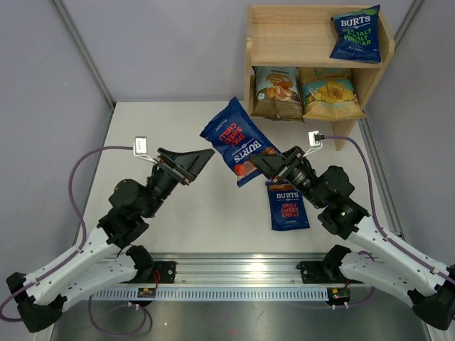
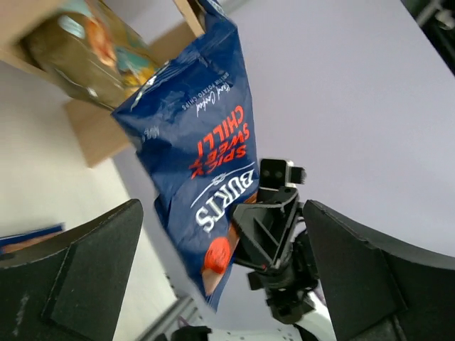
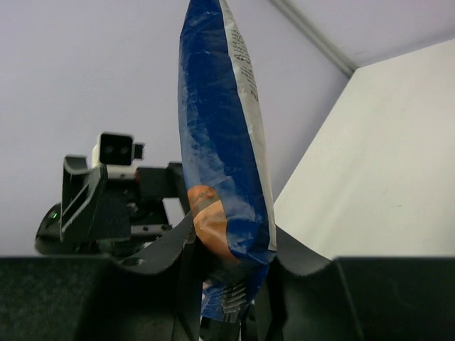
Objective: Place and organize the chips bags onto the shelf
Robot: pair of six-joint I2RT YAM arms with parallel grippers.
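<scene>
The right gripper [image 1: 254, 164] is clamped on the bottom seam of a dark-blue BURTS bag [image 1: 236, 137], which rises tilted beyond its jaws, clear of the table. The left gripper [image 1: 200, 163] stands spread and empty, the bag just ahead of its jaws. The step likely calls for carrying the bag high to the top tier of the shelf [image 1: 291, 37], setting it upright beside the shelved bag [image 1: 355, 34], and releasing only once its base rests.

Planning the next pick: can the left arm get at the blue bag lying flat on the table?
Probably not cleanly. The left gripper is open and empty, but the flat bag lies close by the right arm, and the right gripper holds another bag up in the way.
</scene>
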